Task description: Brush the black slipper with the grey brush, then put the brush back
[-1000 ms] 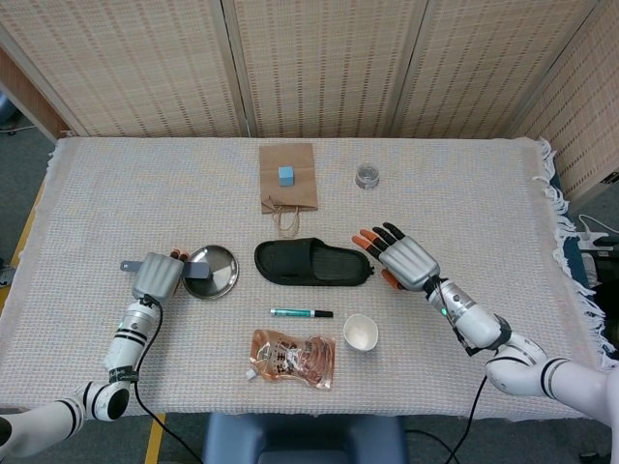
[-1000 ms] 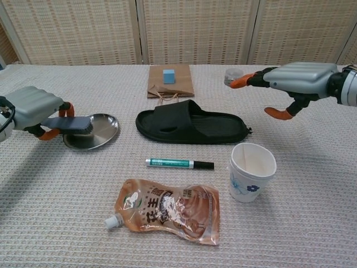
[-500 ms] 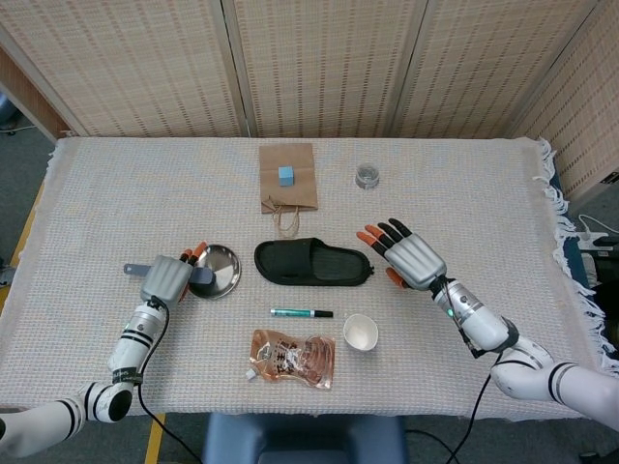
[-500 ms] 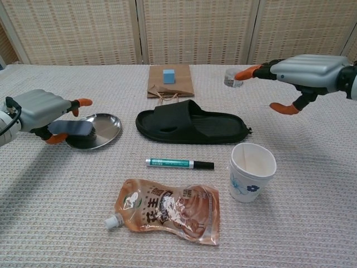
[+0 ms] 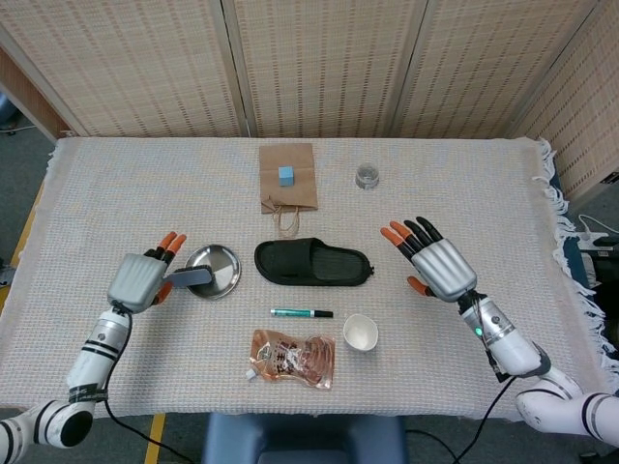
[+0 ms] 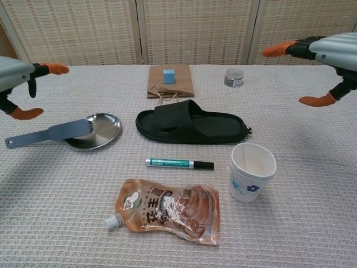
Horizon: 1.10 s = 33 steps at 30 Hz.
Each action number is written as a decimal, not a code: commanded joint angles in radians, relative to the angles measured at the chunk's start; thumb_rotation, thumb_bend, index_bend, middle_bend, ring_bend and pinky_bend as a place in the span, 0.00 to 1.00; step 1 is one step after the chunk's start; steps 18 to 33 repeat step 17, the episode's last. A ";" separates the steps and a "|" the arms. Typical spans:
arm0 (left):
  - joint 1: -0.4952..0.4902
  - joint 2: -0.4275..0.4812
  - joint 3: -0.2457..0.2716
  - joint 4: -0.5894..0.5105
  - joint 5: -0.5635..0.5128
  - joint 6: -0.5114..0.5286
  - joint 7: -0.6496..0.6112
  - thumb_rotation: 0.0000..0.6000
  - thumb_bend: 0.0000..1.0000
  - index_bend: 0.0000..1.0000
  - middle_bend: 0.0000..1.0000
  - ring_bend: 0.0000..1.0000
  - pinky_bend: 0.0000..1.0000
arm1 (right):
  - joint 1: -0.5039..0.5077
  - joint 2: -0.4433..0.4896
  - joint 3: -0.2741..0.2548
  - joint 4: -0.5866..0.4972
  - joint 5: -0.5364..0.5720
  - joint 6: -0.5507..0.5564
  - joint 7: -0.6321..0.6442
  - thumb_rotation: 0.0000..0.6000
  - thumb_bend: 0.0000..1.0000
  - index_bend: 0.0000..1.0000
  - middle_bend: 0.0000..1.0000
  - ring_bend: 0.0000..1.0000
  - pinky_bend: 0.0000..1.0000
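The black slipper (image 5: pixel 312 262) (image 6: pixel 191 123) lies flat at the table's middle. The grey brush (image 6: pixel 50 133) (image 5: pixel 191 280) rests with its head on the rim of the round metal dish (image 5: pixel 218 267) (image 6: pixel 100 129) and its handle pointing left onto the cloth. My left hand (image 5: pixel 143 278) (image 6: pixel 17 78) hovers above the brush handle, fingers spread, holding nothing. My right hand (image 5: pixel 435 264) (image 6: pixel 323 53) is raised to the right of the slipper, fingers spread and empty.
A green marker (image 6: pixel 178 163), a paper cup (image 6: pixel 251 171) and a brown drink pouch (image 6: pixel 167 209) lie in front of the slipper. Behind it are a paper bag with a blue cube (image 6: pixel 168 76) and a small jar (image 6: pixel 234 77).
My left hand let go of the brush, which now lies on the dish, and rose away to the left. My right hand moved up and further right.
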 commanded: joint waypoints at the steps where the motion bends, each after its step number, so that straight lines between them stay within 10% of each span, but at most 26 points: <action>1: 0.178 0.141 0.049 -0.139 0.170 0.258 -0.187 1.00 0.38 0.00 0.00 0.07 0.42 | -0.161 0.078 -0.065 -0.121 -0.031 0.191 -0.095 1.00 0.22 0.00 0.00 0.00 0.00; 8: 0.486 0.118 0.145 0.027 0.300 0.668 -0.482 1.00 0.39 0.00 0.00 0.00 0.27 | -0.455 0.031 -0.140 -0.079 -0.006 0.499 -0.065 1.00 0.22 0.00 0.00 0.00 0.00; 33: 0.523 0.125 0.149 0.076 0.288 0.608 -0.543 1.00 0.39 0.00 0.02 0.00 0.28 | -0.547 0.046 -0.136 -0.050 -0.026 0.560 -0.025 1.00 0.22 0.00 0.00 0.00 0.00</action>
